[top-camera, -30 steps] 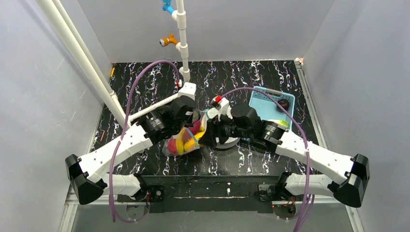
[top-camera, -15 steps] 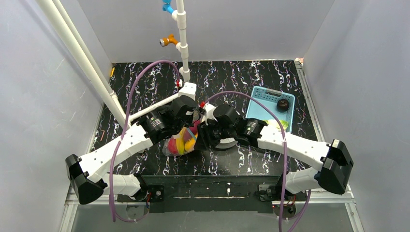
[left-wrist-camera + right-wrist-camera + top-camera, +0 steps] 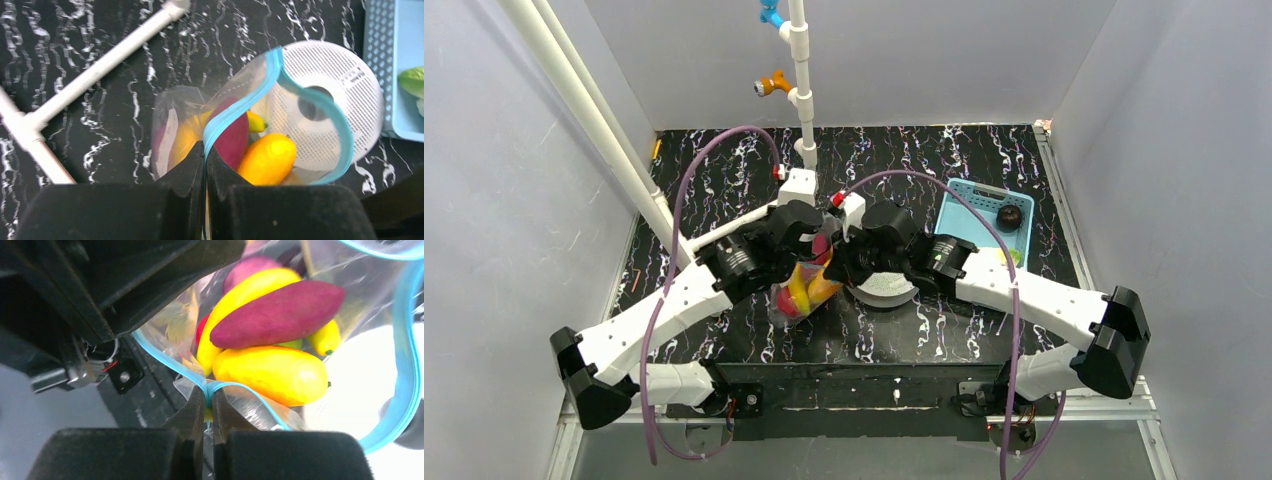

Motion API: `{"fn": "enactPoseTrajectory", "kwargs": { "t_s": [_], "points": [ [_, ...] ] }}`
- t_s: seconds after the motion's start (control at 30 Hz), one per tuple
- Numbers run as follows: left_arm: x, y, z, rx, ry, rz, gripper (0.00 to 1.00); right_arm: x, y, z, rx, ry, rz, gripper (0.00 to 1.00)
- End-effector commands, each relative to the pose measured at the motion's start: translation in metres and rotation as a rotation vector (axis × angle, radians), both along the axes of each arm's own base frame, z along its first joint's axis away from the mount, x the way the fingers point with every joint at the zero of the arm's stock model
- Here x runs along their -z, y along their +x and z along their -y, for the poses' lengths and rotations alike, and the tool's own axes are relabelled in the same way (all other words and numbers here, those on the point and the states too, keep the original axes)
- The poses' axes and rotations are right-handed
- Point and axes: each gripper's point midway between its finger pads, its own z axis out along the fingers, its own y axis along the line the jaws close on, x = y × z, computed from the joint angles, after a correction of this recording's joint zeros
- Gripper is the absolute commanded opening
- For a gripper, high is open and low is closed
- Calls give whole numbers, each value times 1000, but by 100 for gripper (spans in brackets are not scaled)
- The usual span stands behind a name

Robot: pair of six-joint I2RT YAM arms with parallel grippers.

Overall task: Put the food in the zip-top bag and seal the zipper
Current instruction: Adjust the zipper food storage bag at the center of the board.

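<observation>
left wrist: left fingers pinched shut on teal zipper; just beyond, one purple sweet potato and one yellow-orange piece inside clear zip-top bag | right wrist: right fingers clamped tight on zipper, one banana beyond | top: one bag, between both fingers

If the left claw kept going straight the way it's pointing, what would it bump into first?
The left gripper is pinching the blue zipper strip of the bag. Pushing straight on, it would probably meet the purple vegetable inside that bag first, though depth is hard to judge.
</observation>
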Motion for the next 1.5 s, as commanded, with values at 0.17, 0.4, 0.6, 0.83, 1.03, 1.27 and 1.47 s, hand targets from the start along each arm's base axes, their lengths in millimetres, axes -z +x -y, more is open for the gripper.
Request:
{"fn": "enactPoseTrajectory", "kwargs": {
  "t_s": [0.17,0.4,0.6,0.83,1.03,1.27,1.47],
  "points": [
    [-48,-12,-74,-257,-133,217,13,-127,32,-17,-143,123,539,1],
    [-44,-36,-84,-183,-235,213,76,-95,20,-23,-306,21,531,1],
    [-58,-58,-35,230,-220,183,91,-68,-12,-14,-429,11,402,1],
    [-55,-96,6,701,-140,225,89,-53,-28,3,-442,6,355,1],
    [-45,-118,20,916,-114,279,85,-53,-34,6,-444,42,348,1],
    [-12,-116,30,959,-72,206,68,-51,-34,5,-435,49,337,1],
    [1,-93,37,886,-28,193,45,-50,-34,11,-419,42,334,1]
  ]
}}
